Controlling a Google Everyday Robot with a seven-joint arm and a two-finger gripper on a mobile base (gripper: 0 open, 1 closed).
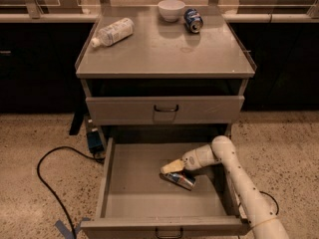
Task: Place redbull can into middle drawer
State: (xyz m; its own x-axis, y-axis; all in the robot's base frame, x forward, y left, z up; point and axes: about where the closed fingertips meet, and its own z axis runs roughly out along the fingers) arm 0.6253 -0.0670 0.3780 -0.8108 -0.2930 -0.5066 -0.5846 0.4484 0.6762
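High front view onto cabinet — tool in middle drawer.

On the cabinet top we see a toppled plastic bottle, a white bowl and a dark blue can. The gripper is down in the middle drawer.
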